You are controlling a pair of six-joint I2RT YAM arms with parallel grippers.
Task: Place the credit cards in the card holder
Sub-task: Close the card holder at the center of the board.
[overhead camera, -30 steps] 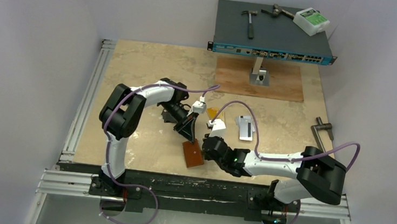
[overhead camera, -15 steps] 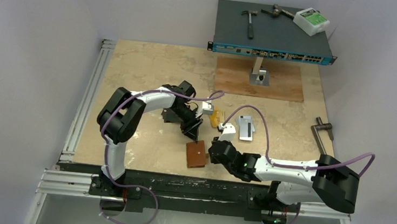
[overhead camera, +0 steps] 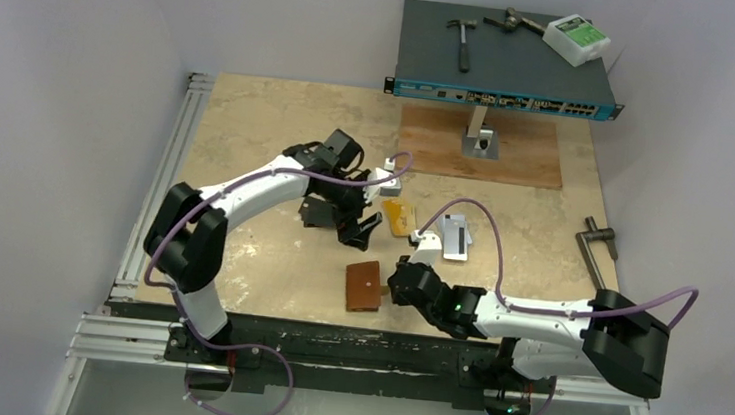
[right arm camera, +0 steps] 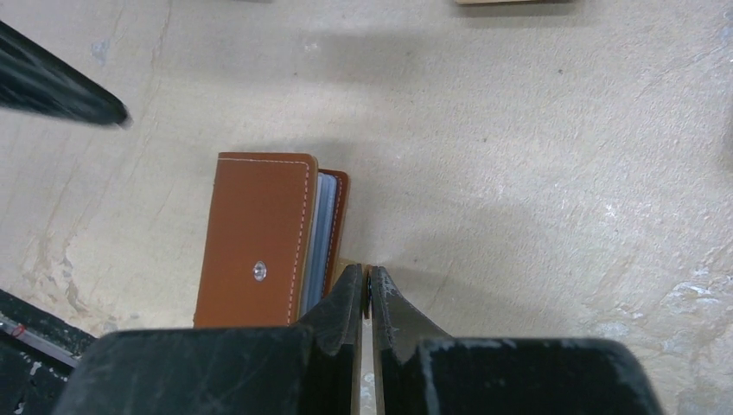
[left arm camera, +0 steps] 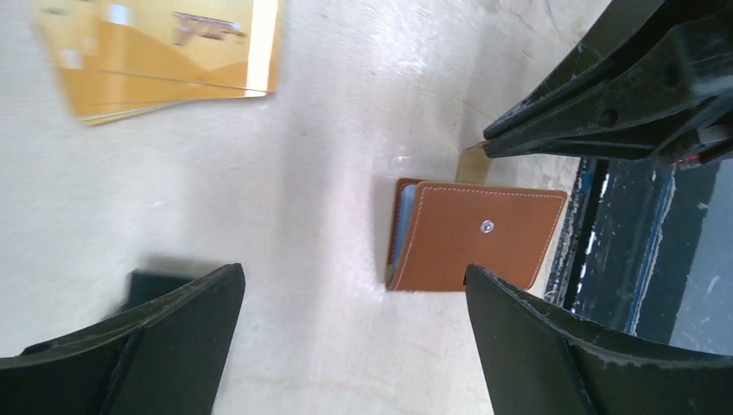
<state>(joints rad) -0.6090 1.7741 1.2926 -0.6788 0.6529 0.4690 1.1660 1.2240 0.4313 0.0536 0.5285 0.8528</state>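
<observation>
Near the front edge of the worktop (overhead camera: 249, 137), between the two arms, the card holder (overhead camera: 362, 286) lies flat and folded almost shut. It is brown leather with pale stitching round its rim and a small silver snap stud on the upper face, and light blue inner leaves show along its right edge. The right tool (right arm camera: 367, 278) has its jaws pressed together, with the tips at the holder's right edge. A thin tan sliver sits at the tips there; I cannot tell whether it is a card edge or the holder's tab, nor whether it is pinched. The left tool (overhead camera: 362, 229) stands spread as wide as it goes and grips nothing, hanging above bare worktop just beyond the holder. A small stack of gold-orange cards (overhead camera: 399, 216) lies just to its right. A silvery white card (overhead camera: 455, 236) with a dark stripe lies further right, under the arch of the right arm's purple cable but not crossed by it. A dark flat shape (overhead camera: 315, 213) lies under the left arm, too hidden to name. On the far side, well apart, a network switch (overhead camera: 505, 79) is raised on a stand over a wooden board (overhead camera: 519, 156) and carries a hammer (overhead camera: 462, 37) and a white box (overhead camera: 577, 37). A metal handle (overhead camera: 596, 243) lies at the right edge.
</observation>
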